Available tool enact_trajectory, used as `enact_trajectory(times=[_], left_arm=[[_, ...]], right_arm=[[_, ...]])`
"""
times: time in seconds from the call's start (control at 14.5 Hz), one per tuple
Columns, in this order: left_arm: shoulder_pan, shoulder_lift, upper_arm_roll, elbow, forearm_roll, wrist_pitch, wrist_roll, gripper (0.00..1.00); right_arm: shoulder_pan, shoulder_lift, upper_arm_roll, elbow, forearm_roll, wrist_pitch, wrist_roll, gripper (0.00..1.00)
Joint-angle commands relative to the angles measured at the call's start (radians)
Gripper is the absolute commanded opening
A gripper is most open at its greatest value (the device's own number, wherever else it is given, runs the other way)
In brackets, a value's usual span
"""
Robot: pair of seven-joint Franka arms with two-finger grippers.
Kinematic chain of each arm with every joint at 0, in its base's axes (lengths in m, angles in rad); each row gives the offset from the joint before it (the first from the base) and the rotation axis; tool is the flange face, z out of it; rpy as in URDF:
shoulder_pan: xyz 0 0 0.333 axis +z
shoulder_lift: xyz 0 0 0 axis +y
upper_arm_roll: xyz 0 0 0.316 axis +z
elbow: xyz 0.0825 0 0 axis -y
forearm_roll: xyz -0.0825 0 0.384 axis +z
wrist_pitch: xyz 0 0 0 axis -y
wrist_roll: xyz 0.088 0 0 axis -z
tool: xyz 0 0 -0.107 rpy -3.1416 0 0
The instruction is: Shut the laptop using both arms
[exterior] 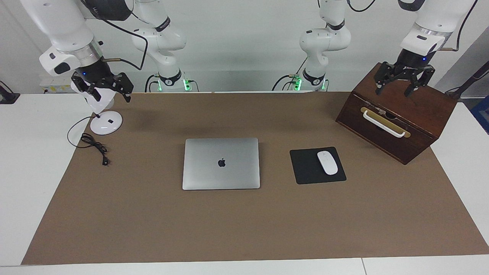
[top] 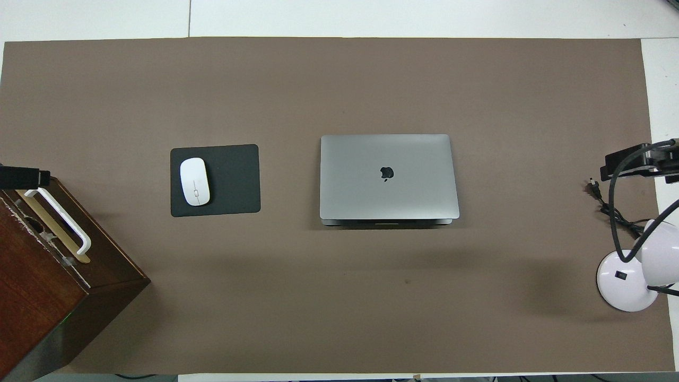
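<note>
The silver-grey laptop (exterior: 221, 163) lies in the middle of the brown mat with its lid flat down and the apple logo facing up; it also shows in the overhead view (top: 387, 176). My left gripper (exterior: 399, 86) hangs open and empty over the top of the wooden box, well apart from the laptop. Only its tip shows in the overhead view (top: 24, 178). My right gripper (exterior: 104, 91) hangs open and empty beside the white desk lamp at the right arm's end of the table; it also shows in the overhead view (top: 634, 162).
A black mouse pad (exterior: 305, 168) with a white mouse (exterior: 327, 162) lies beside the laptop toward the left arm's end. A dark wooden box (exterior: 397, 118) with a white handle stands at that end. A white lamp (exterior: 103, 123) and its black cable (exterior: 93, 145) are at the right arm's end.
</note>
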Motion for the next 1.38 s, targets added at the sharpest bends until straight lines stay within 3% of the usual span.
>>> enact_trajectory(times=[0.0,1.31], left_arm=[[0.008,0.031,-0.006,0.043,-0.005,-0.021,-0.017,1.00],[0.003,0.005,-0.009,0.015,0.006,-0.047,-0.015,1.00]], right_arm=[[-0.002,-0.005,0.001,-0.010,0.017,0.027,-0.012,1.00],[-0.002,-0.004,0.006,-0.005,0.008,0.042,-0.013,1.00]])
